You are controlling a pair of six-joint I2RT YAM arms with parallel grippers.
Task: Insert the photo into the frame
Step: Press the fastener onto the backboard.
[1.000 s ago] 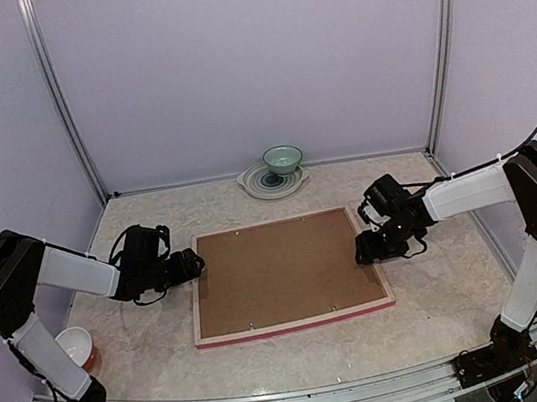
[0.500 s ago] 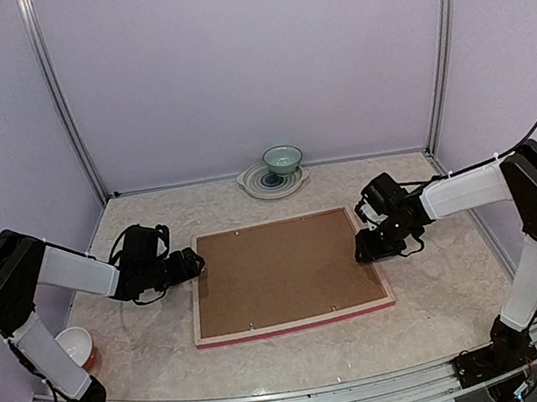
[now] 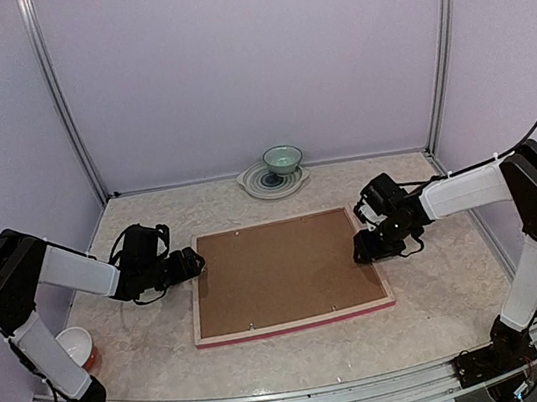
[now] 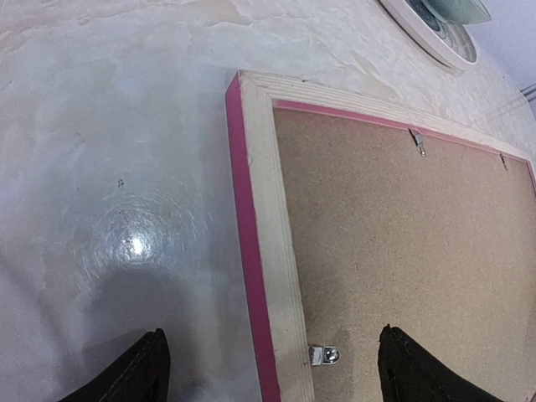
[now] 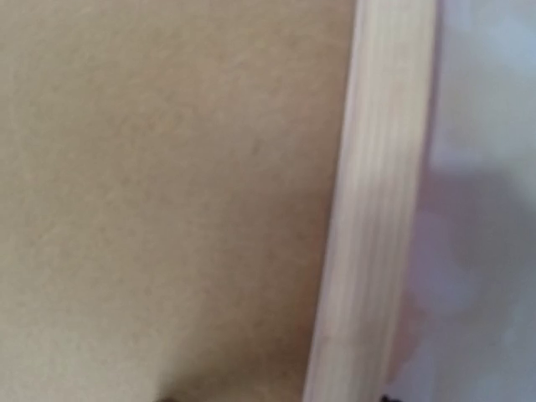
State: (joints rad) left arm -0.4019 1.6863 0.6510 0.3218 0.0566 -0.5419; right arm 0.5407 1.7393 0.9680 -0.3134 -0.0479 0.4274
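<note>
Left gripper has its fingers spread wide, hovering low with the left rail of the frame between them, nothing pinched. Right gripper is right down at the opposite rail; its jaws stand part open. The frame lies face down mid-table, pale wood up, brown backing board sitting in it, a metal clip by the left rail.

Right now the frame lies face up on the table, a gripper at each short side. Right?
No: the frame lies face down, with its pale wood back and the brown hardboard backing up. The left wrist view shows it. The rest stands.
</note>
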